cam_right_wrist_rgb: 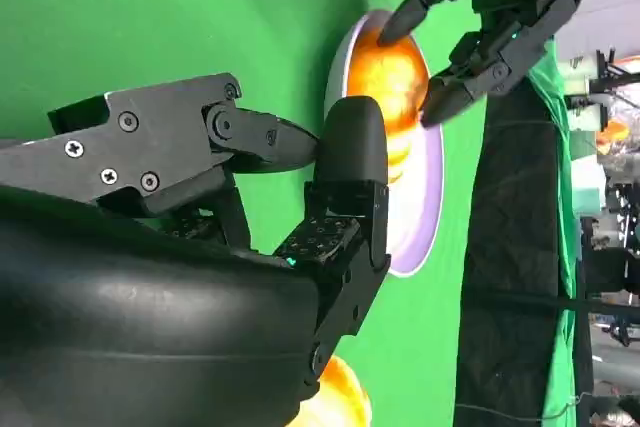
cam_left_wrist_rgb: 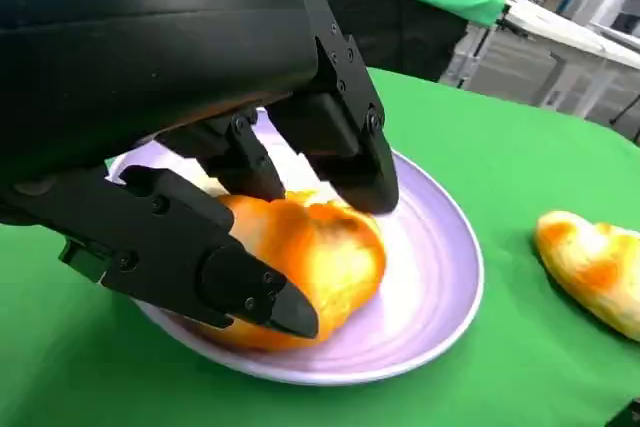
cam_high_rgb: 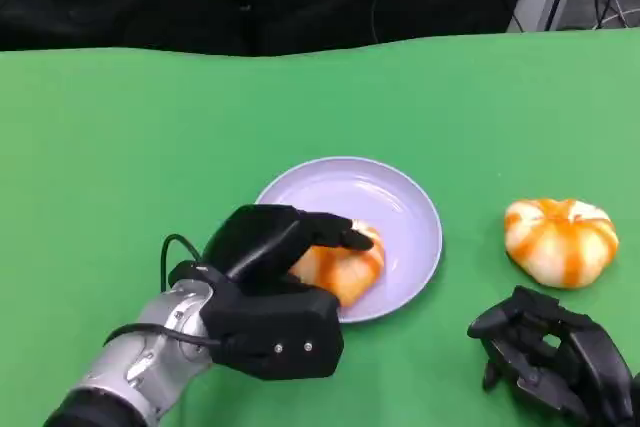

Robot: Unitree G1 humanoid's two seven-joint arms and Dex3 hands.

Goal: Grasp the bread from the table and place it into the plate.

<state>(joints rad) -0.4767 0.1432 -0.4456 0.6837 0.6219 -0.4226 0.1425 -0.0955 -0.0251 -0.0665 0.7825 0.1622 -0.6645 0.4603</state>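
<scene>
An orange-and-white bread roll lies on the near part of the lilac plate. My left hand reaches over it from the near left. Its fingers press on the roll's top and the thumb sits at its near side, and the hand is opening to let go of the bread. The right wrist view shows those fingertips around the roll on the plate. A second roll lies on the cloth to the plate's right. My right hand rests near that roll, holding nothing, fingers loosely bent.
The green cloth covers the table up to a black backdrop at the far edge. The second roll lies a short way from the plate's rim. Other tables and equipment stand in the background beyond the table.
</scene>
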